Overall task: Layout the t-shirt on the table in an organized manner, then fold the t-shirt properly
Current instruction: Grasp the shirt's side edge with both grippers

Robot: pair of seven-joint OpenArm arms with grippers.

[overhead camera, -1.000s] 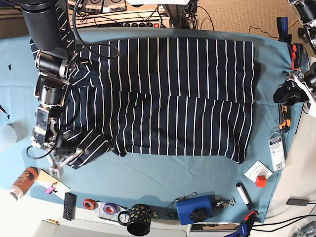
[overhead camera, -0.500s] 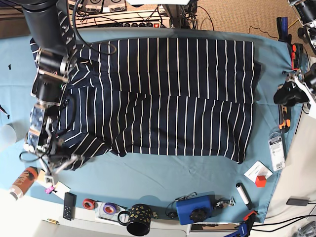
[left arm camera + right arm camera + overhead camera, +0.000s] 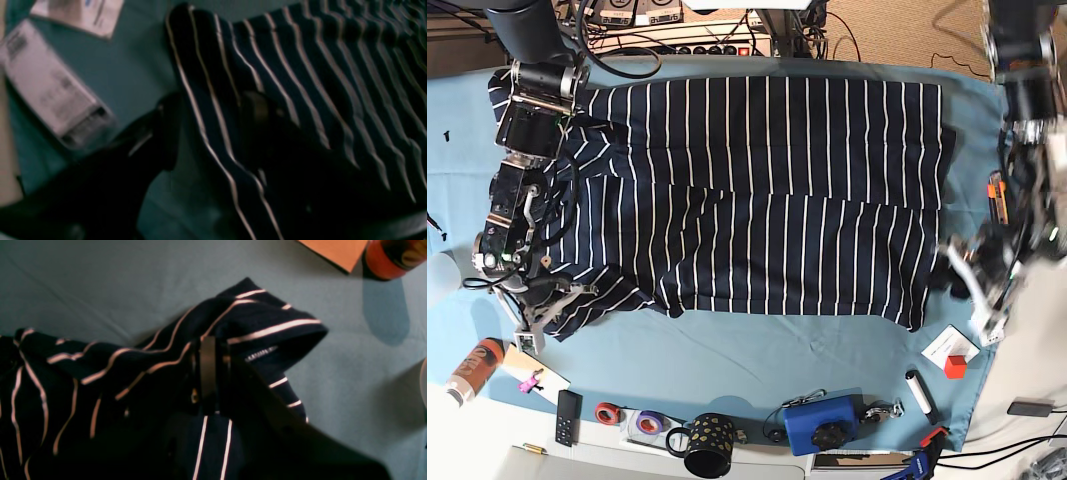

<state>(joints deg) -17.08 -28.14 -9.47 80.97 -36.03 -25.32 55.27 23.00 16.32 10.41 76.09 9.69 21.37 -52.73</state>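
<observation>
Since earlier: left gripper (image 3: 972, 275) swung in to t-shirt (image 3: 767, 190) hem corner, jaws apart; right gripper (image 3: 210, 350) clamped on sleeve. Pull sleeve outward, flat against table (image 3: 757, 350).

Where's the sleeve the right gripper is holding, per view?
Base: sleeve at lower left, pinched by the right gripper.
Right wrist: sleeve at centre, bunched above the gripper.
Left wrist: not in it; only the shirt's hem end.
Shared landmark: orange can, base and right wrist only.
</observation>
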